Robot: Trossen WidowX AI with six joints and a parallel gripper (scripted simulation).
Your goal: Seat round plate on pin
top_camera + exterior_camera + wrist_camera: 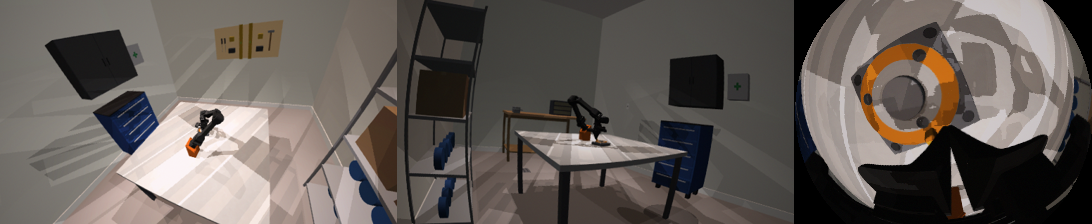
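Orange rings the round plate [909,96], which sits on the grey post [901,96] over the dark square base [960,90] on the pale surface [1014,16]. To its lower right the pincer [950,137] is fully closed on nothing, its tips at the plate's near edge; contact cannot be told.

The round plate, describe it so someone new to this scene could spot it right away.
On the pale table, find the black arm's orange foot; the dark square base lies just beyond it, under the shut gripper. The round plate is the orange ring on that base, circling a grey post.
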